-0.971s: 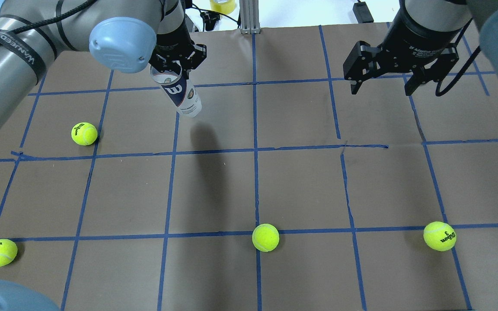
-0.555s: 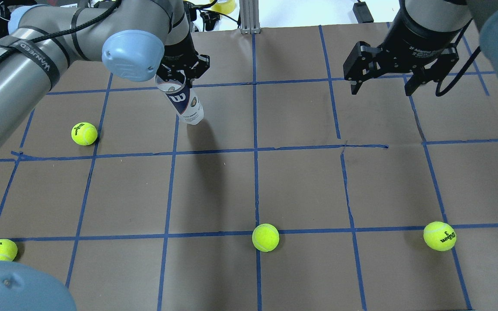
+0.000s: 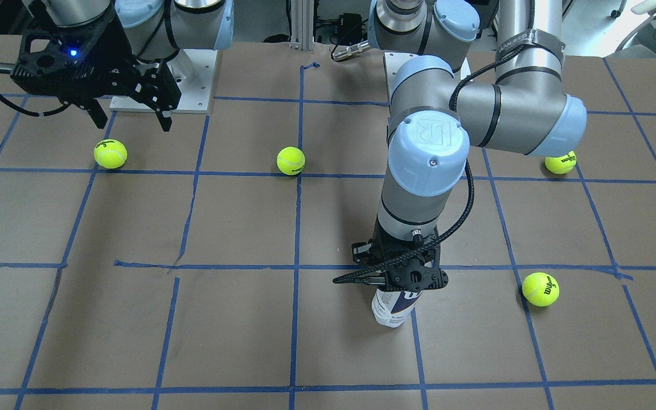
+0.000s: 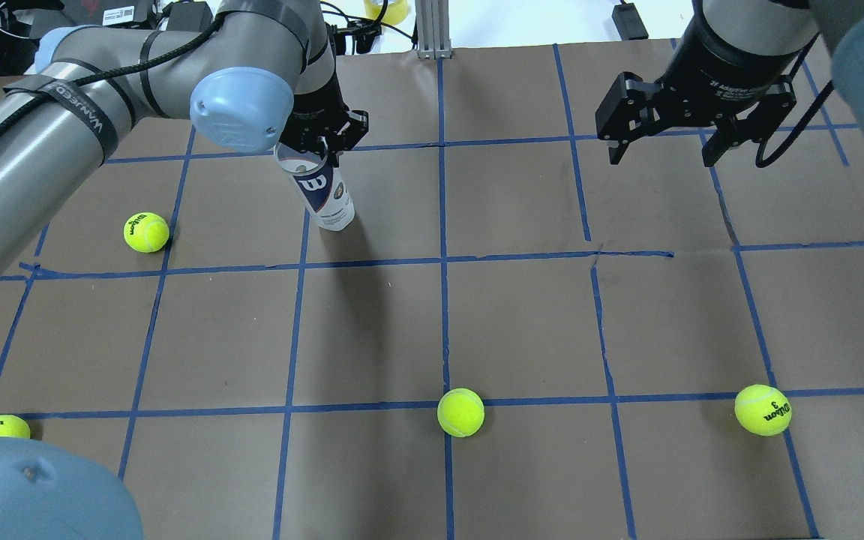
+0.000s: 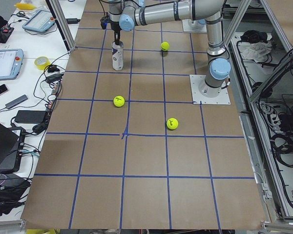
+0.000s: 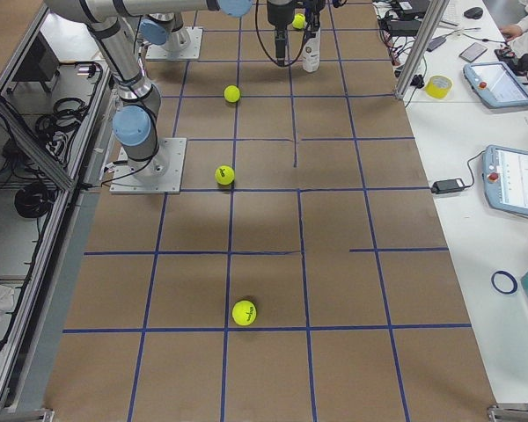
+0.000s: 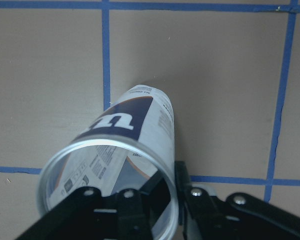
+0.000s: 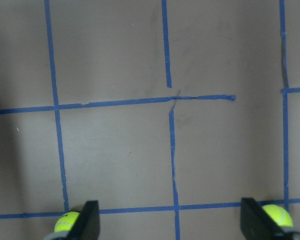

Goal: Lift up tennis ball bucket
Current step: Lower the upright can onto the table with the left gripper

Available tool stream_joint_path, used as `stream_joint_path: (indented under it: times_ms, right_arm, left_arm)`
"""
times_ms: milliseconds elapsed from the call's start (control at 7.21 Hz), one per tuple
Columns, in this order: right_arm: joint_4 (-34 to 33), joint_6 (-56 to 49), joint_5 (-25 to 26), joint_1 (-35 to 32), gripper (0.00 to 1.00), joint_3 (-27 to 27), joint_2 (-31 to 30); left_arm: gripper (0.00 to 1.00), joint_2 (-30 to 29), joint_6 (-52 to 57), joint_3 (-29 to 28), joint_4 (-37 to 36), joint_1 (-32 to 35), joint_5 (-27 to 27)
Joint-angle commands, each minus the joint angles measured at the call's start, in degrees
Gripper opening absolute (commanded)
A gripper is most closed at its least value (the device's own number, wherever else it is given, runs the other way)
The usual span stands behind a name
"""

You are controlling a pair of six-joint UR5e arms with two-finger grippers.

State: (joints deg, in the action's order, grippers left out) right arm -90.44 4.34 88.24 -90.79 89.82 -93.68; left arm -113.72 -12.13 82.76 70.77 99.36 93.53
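**Bucket clamped at rim by L gripper**

The tennis ball bucket is held roughly upright on the robot's left half of the table, far from the base and just beside a blue tape line. Its metal rim is pinched by the left gripper, w/ one finger inside and one outside. Whether the bucket's base touches the paper can't be told. The right gripper is spread wide w/ nothing in it, well apart from the bucket.

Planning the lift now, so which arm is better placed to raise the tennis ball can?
Left. The left hand is shut on the metal rim of the tennis ball can, one finger inside the opening. The right hand hangs open far across the table, holding nothing.
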Motion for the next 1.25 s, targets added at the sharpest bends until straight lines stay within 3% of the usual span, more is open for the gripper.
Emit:
stream_joint_path:
  times_ms: [0,555,971,1109]
  right_arm:
    - [0.0,-0.56,0.0,0.0,1.0,0.0,-0.01]
    - [-0.09,-0.56,0.0,0.0,1.0,0.62,-0.1]
    - [-0.26,0.23,0.0,0.0,1.0,0.53,-0.19]
    - [-0.26,0.32,-0.17,0.0,1.0,0.53,-0.1]
  left_arm:
    - [1.0,-0.19,0.0,-0.14,-0.19,0.04,-0.11]
    - [1.0,9.45,1.14,-2.52,0.16,0.75,-0.02]
    - [1.0,22.8,1.23,9.4,4.73,0.49,0.42]
    - [1.0,25.36,1.23,10.83,5.95,0.4,0.6]
